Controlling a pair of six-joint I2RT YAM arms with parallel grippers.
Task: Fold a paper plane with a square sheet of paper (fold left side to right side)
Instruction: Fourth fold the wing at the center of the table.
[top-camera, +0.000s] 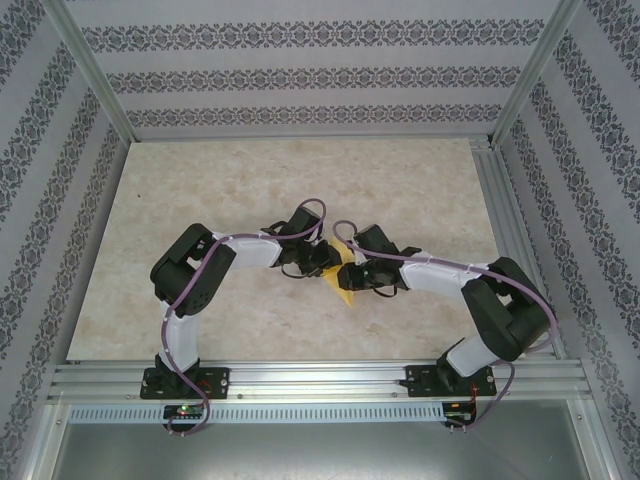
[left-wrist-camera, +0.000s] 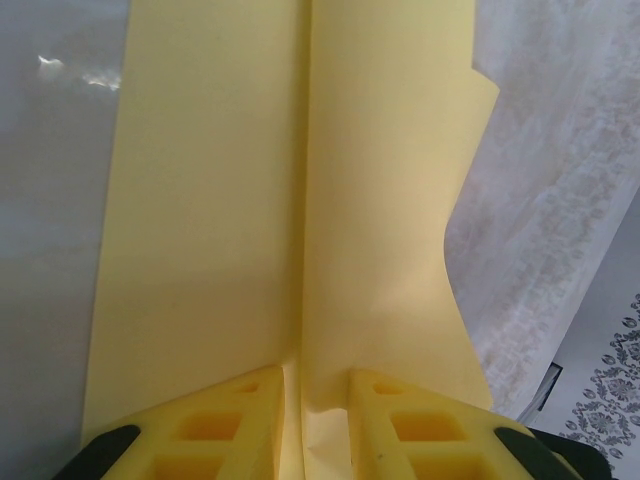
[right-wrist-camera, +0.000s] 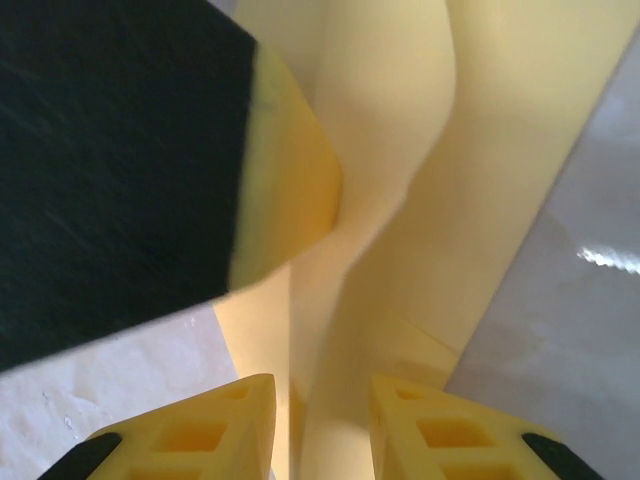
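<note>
The yellow-orange square sheet of paper (top-camera: 347, 290) is creased and lifted at the table's near middle, between both grippers. From the left my left gripper (top-camera: 322, 262) reaches in. In the left wrist view its yellow fingers (left-wrist-camera: 317, 375) stand part open over a raised centre fold of the paper (left-wrist-camera: 380, 200), whose flaps spread to both sides. My right gripper (top-camera: 360, 277) comes in from the right. Its fingers (right-wrist-camera: 322, 385) stand apart around an upright fold of the paper (right-wrist-camera: 500, 150), with a gap on the left side. The left gripper's yellow-tipped finger (right-wrist-camera: 290, 190) presses the paper just ahead.
The beige marbled table (top-camera: 250, 190) is ringed by an aluminium frame (top-camera: 320, 380) and patterned walls. Both forearms meet over the table's near middle.
</note>
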